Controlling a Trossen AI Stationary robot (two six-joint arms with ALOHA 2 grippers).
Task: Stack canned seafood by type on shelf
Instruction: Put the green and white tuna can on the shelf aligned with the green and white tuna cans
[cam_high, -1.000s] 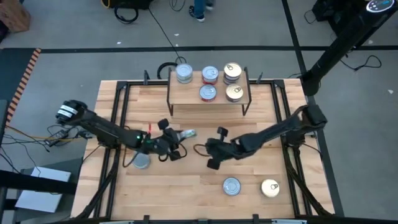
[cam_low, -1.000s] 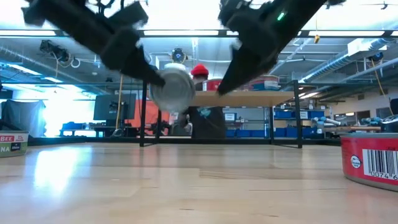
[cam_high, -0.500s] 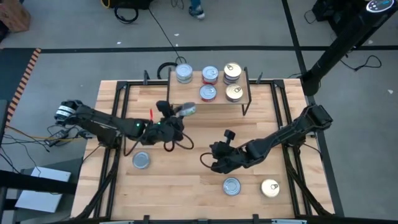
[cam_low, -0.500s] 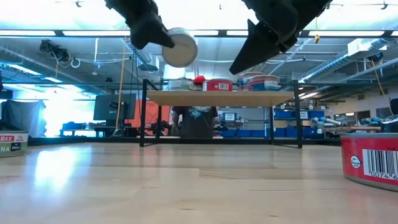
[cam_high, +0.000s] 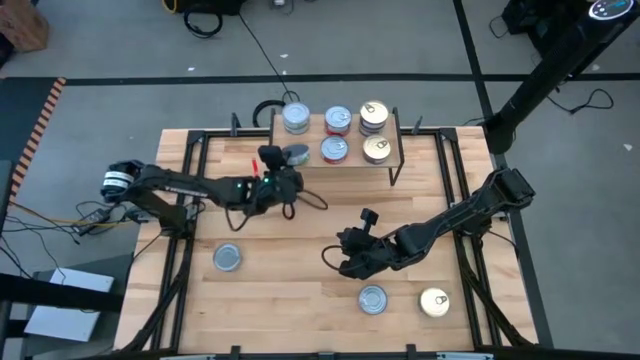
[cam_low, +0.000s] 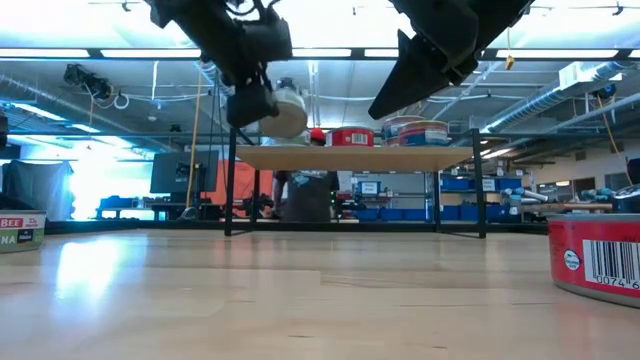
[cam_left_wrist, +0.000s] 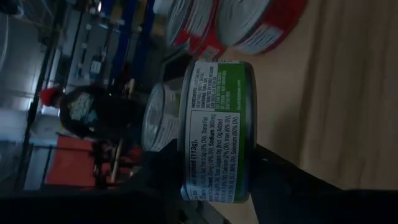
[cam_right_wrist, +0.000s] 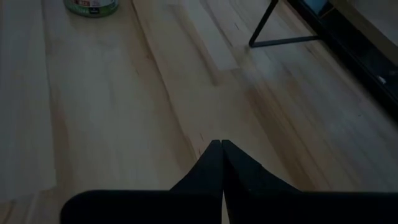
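Carried upward since half a second ago, the green-labelled tin (cam_high: 295, 154) now hangs over the shelf (cam_high: 352, 158) corner, pinched by the left gripper (cam_high: 283, 157). Only the left wrist view shows its label (cam_left_wrist: 214, 130). The right gripper (cam_right_wrist: 221, 163), fingers pressed together, hovers over bare table (cam_right_wrist: 112, 112).

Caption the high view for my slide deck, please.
Left gripper carries a green-labelled round tin to the light-wood shelf, right gripper idle.

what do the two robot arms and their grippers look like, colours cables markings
Both arms are dark, near-black jointed tubes with thin black cables looping beside them. The left arm has a white band at its base, a small green light and a red tip near the left gripper. The right arm ends in the right gripper, whose plain matte black fingers taper to wedge-shaped tips.
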